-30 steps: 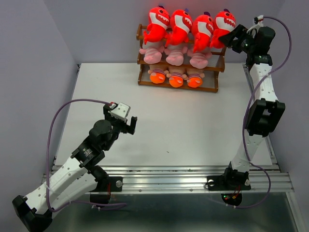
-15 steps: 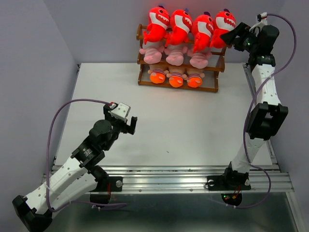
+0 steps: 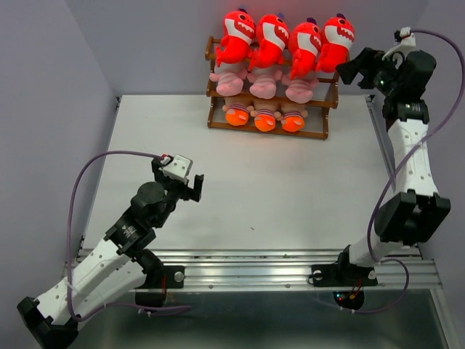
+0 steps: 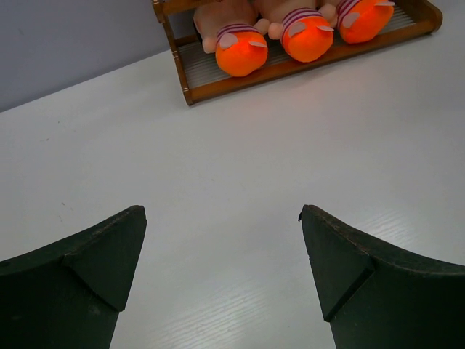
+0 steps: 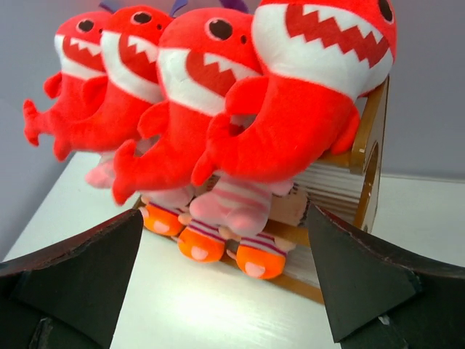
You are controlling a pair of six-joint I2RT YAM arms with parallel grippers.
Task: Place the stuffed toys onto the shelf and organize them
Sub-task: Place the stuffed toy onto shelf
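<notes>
The shelf (image 3: 314, 134) stands at the table's far edge, a brown wooden rack. Several red sharks (image 3: 272, 40) fill its top tier, three pink striped toys (image 3: 261, 81) the middle one, and three orange-footed dolls (image 3: 265, 118) the bottom one. My right gripper (image 3: 349, 67) hovers open just right of the rightmost shark (image 5: 305, 109), apart from it and holding nothing. In the right wrist view the gripper (image 5: 225, 214) frames the shelf (image 5: 370, 138), the pink toys (image 5: 236, 207) and the dolls (image 5: 254, 258). My left gripper (image 3: 195, 187) is open and well above the table; the left wrist view shows this gripper (image 4: 222, 214) empty, with the dolls (image 4: 305, 36) far ahead.
The white table (image 3: 276, 182) has grey-purple walls at the back and on both sides. A metal rail (image 3: 254, 265) carrying both arm bases runs along the near edge. A purple cable (image 3: 102, 163) loops from the left wrist.
My right gripper has drawn back to the right, off the rightmost shark, and its jaws have widened. The left arm has barely shifted.
</notes>
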